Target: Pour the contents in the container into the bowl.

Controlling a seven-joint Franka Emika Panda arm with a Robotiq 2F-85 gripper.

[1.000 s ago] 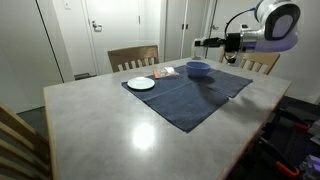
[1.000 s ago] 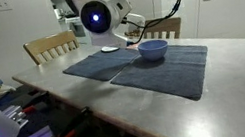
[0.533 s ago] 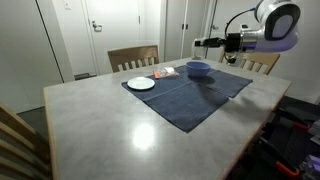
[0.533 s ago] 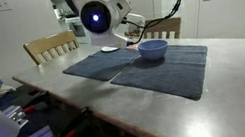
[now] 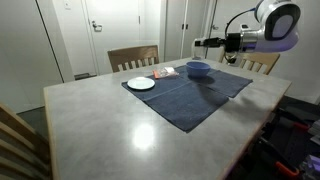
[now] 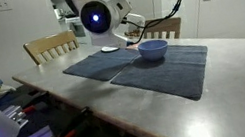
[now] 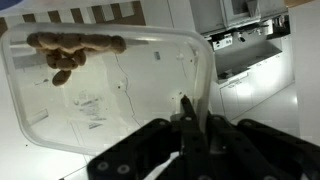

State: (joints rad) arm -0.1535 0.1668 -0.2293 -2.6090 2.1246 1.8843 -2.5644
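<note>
In the wrist view the clear container point(image 7: 110, 90) fills most of the frame. My gripper point(image 7: 188, 108) is shut on its rim, at the lower right edge. Brown pieces point(image 7: 62, 52) lie bunched along the tub's upper left wall. In an exterior view the gripper point(image 5: 203, 43) hangs just above the blue bowl point(image 5: 198, 69), which stands on the dark cloth. The bowl point(image 6: 153, 49) also shows in the other exterior view, to the right of the arm; there the clear tub is too faint to pick out.
A white plate point(image 5: 141, 83) and a small reddish object point(image 5: 165, 72) lie on the dark blue cloth point(image 5: 190, 98) left of the bowl. Wooden chairs point(image 5: 133, 57) stand at the grey table's far side. The plate point(image 6: 109, 48) sits beyond the arm.
</note>
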